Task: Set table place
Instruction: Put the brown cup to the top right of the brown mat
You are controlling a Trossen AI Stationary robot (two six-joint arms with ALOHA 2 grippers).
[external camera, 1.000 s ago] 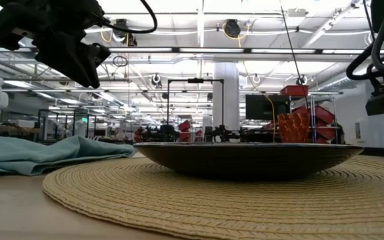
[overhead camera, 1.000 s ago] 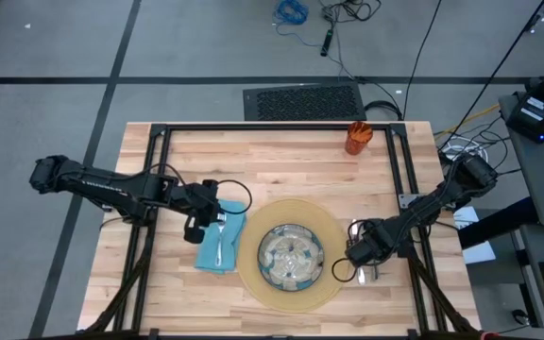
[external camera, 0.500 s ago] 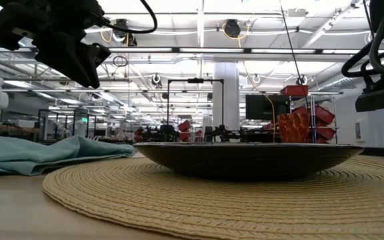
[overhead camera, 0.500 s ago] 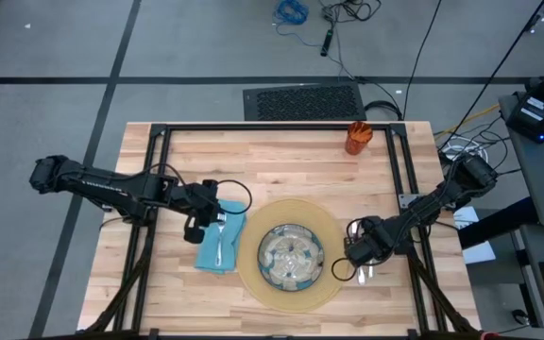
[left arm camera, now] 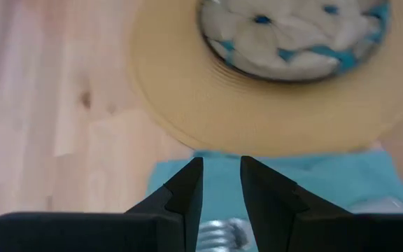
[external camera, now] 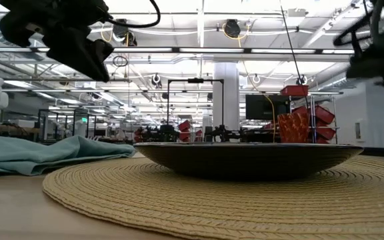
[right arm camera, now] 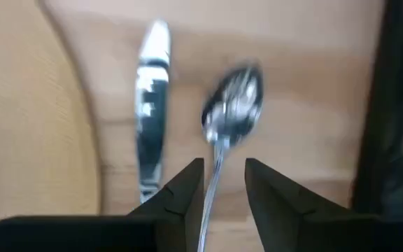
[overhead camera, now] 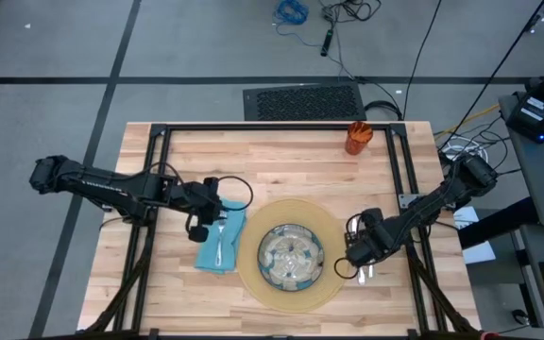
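Observation:
A round tan mat (overhead camera: 256,276) lies on the wooden table (overhead camera: 281,161), and a patterned plate (overhead camera: 291,255) sits on it. Left of the mat is a teal napkin (overhead camera: 217,247) with a fork (overhead camera: 221,236) on it. My left gripper (overhead camera: 199,227) hovers over the napkin's far left part, open by a narrow gap (left arm camera: 221,183). The knife (right arm camera: 149,140) and the spoon (right arm camera: 233,112) lie side by side on the wood, right of the mat. My right gripper (right arm camera: 222,183) hangs open above the spoon's handle, pointing down. An orange cup (overhead camera: 358,138) stands at the far edge.
Black frame rails (overhead camera: 159,189) run along the table's left, far and right sides. The right rail (overhead camera: 414,217) passes beneath my right arm. Bare wood lies between the mat and the cup. In the low view the mat (external camera: 212,193) and plate (external camera: 245,160) fill the foreground.
My right gripper has risen from just above the table beside the mat and tipped more steeply downward. The knife and spoon stay lying on the wood. My left gripper has kept its place over the napkin.

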